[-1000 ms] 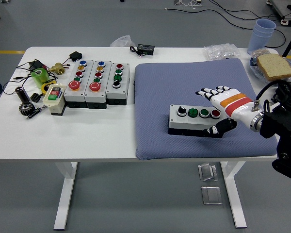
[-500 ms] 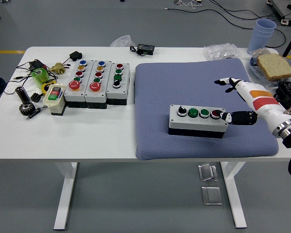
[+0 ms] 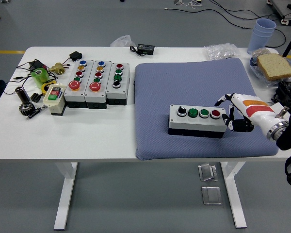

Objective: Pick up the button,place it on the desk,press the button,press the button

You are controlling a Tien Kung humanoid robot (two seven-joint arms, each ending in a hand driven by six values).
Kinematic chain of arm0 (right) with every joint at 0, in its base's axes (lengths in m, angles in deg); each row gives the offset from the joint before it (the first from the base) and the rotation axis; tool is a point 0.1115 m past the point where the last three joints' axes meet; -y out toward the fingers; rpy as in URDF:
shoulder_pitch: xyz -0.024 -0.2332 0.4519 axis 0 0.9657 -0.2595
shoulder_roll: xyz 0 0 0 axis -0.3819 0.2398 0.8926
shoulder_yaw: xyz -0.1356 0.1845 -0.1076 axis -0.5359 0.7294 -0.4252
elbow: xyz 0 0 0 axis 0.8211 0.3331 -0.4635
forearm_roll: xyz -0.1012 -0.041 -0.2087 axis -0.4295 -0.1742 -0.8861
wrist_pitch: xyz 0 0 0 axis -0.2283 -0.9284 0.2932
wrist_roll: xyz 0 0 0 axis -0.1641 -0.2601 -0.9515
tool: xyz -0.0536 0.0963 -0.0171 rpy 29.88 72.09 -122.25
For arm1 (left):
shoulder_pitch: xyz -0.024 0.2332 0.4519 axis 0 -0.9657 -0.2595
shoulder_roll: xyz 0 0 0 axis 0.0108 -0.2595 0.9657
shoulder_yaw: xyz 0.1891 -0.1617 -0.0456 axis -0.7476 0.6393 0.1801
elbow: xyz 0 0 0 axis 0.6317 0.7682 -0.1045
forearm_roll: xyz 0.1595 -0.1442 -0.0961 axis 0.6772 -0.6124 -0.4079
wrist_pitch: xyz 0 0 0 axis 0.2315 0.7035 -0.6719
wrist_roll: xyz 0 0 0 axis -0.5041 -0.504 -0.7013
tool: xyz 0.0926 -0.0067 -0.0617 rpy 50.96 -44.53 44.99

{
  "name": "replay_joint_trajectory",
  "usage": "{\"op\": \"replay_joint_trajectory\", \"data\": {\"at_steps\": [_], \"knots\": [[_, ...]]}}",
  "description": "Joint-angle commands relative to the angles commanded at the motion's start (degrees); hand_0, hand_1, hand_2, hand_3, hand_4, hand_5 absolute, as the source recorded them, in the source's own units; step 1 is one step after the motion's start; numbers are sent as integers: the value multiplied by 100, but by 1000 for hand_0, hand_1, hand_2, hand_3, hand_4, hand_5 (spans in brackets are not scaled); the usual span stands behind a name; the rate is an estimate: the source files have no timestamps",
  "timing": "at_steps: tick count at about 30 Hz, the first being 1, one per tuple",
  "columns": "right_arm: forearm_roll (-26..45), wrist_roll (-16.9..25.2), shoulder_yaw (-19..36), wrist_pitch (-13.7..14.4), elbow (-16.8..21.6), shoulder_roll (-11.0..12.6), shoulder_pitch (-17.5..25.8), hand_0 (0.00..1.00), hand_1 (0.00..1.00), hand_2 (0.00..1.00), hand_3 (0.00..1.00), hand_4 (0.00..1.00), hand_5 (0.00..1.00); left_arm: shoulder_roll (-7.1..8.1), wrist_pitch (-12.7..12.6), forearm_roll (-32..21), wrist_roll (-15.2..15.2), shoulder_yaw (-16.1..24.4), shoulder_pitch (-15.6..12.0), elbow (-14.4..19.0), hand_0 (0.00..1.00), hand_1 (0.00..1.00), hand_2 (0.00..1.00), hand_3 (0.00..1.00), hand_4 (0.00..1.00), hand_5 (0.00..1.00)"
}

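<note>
A grey button box with a black knob, two green buttons and a red button lies on the blue-grey mat. My right hand, white with an orange and red stripe, sits just right of the box's right end. Its fingers are loosely curled and hold nothing. The fingertips are close to the box's end, near the red button. I cannot tell whether they touch it. The left arm is out of view.
Three more button boxes stand at the left, with a small switch box, cables, green tape and tools beside them. Bread on a plate, stacked blue cups and a plastic bag are at the back right.
My right hand came off the box's right end, swung out to the right, then dropped and drew back in beside the box. The box has not moved.
</note>
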Motion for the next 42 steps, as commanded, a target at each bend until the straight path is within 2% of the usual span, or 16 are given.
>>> {"op": "replay_joint_trajectory", "data": {"at_steps": [6,22,37,42], "knots": [[-15,5,-73,-14,-158,-57,-23,148,2,210,693,545,2,0,0,4,-1,7,-1,0,531,419,417,427,250,500],[-94,-18,-164,-50,-219,-66,28,163,2,215,690,573,2,0,-2,28,-7,23,-3,0,531,419,417,426,250,499],[-78,-98,-261,-208,-432,-171,13,173,2,221,696,624,2,0,-10,9,-1,24,11,0,531,419,417,426,250,499],[-79,-140,-284,-284,-394,-151,10,173,2,220,692,630,2,0,-14,12,-2,34,13,0,531,419,417,426,250,499]]}}
